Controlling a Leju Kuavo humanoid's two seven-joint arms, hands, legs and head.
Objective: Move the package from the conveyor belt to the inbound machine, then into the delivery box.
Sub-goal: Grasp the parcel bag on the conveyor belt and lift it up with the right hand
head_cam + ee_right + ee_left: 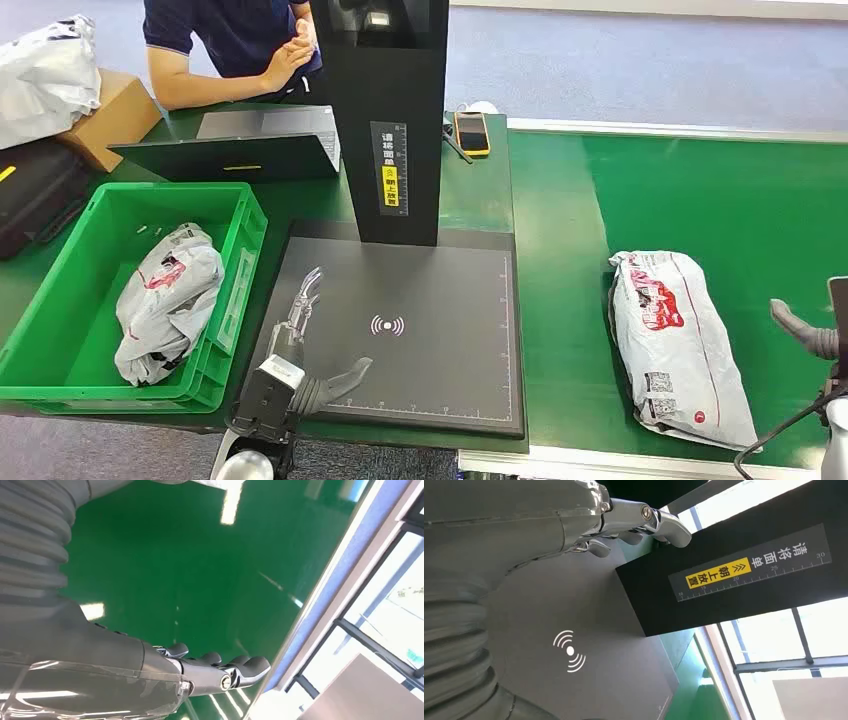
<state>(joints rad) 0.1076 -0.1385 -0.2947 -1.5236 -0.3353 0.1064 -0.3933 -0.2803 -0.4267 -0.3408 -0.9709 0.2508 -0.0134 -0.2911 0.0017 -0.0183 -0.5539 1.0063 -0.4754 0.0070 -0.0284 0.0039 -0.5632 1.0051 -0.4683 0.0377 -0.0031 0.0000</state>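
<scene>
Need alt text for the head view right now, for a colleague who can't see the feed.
A white package lies on the green conveyor belt, the right hand beside it. The left hand hovers open over the inbound machine's dark plate. Left of that, a green delivery box holds another white package.

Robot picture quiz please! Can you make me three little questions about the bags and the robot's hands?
1. True or false: the package on the green conveyor belt is held by the right hand.
2. What lies inside the green crate?
A. a phone
B. a grey bag
C. a laptop
3. Fill in: the left hand hovers over the dark ____ pad.

Key:
1. false, it holds nothing
2. B, the grey bag
3. scanner
</scene>
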